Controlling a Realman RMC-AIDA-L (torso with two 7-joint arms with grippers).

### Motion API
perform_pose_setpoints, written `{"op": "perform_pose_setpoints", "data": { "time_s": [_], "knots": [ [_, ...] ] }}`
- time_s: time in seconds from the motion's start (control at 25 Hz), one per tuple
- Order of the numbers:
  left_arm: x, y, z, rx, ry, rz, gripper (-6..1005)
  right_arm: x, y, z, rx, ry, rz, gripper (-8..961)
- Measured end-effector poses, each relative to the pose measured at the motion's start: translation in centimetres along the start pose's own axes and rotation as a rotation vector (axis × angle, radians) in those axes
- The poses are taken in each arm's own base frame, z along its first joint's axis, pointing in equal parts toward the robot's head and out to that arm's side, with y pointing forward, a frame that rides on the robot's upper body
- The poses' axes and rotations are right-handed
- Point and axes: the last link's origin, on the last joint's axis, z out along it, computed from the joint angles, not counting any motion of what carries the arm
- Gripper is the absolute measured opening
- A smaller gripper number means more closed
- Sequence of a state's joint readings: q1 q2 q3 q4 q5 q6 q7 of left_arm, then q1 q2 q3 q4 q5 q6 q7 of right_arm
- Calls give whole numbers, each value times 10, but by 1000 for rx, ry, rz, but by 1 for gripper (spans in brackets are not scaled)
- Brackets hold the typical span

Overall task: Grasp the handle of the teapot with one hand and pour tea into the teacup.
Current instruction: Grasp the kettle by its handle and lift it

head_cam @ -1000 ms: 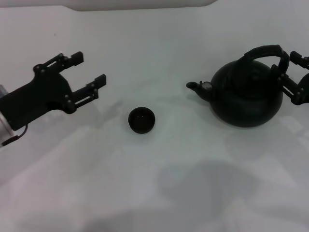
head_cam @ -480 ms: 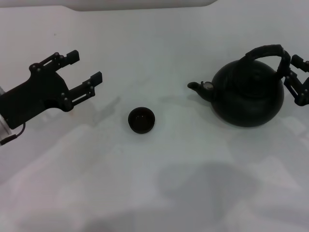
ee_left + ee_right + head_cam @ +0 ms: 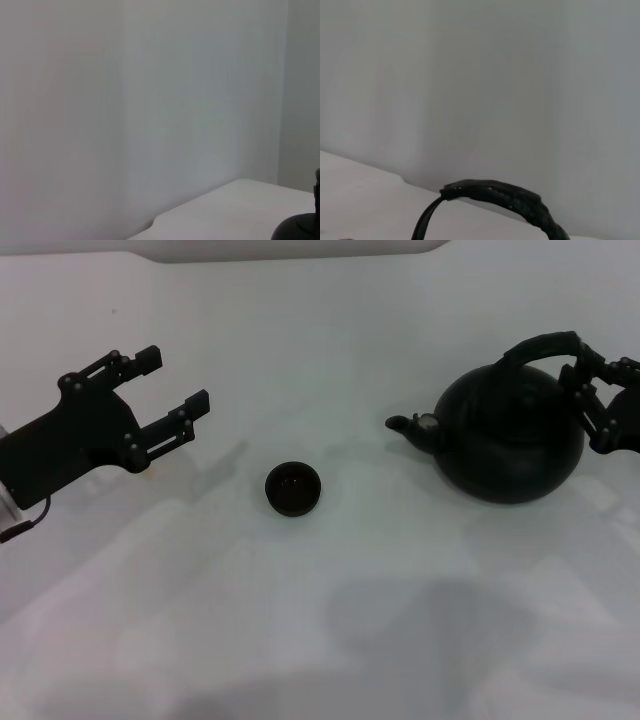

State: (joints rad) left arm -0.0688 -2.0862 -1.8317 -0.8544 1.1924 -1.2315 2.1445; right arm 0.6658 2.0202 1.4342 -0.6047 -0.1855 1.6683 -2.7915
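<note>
The black teapot (image 3: 512, 435) sits at the right of the frame, lid on. The right gripper (image 3: 592, 390) is at its handle (image 3: 541, 345); its hold is unclear. The small teacup (image 3: 293, 488) sits in the middle. The left gripper (image 3: 172, 392), fingers apart, waits at the left.

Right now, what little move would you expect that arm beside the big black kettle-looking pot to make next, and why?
Probably the right tool should edge a little further toward the thick black arched handle of the round matte-black teapot and close on it. It sits right at the handle's far end, no firm grip shows, and the teapot rests on the white table, spout toward the small dark round teacup.
</note>
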Motion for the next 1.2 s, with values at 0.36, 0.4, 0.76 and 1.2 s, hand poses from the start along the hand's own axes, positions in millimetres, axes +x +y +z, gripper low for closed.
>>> {"op": "perform_pose_setpoints", "data": {
  "time_s": [0.36, 0.4, 0.76, 1.2],
  "knots": [
    [-1, 0, -1, 4, -3, -2, 742, 2, 2, -4, -1, -4, -19, 203],
    [-1, -1, -1, 5, -4, -1, 742, 2, 2, -5, 1, -5, -20, 193],
    [1, -2, 2, 2, -1, 7, 744, 3, 1, -1, -16, -9, -58, 131],
    [-22, -11, -24, 108, -35, -2, 743, -4, -2, 10, -13, -56, -98, 110]
  ]
}}
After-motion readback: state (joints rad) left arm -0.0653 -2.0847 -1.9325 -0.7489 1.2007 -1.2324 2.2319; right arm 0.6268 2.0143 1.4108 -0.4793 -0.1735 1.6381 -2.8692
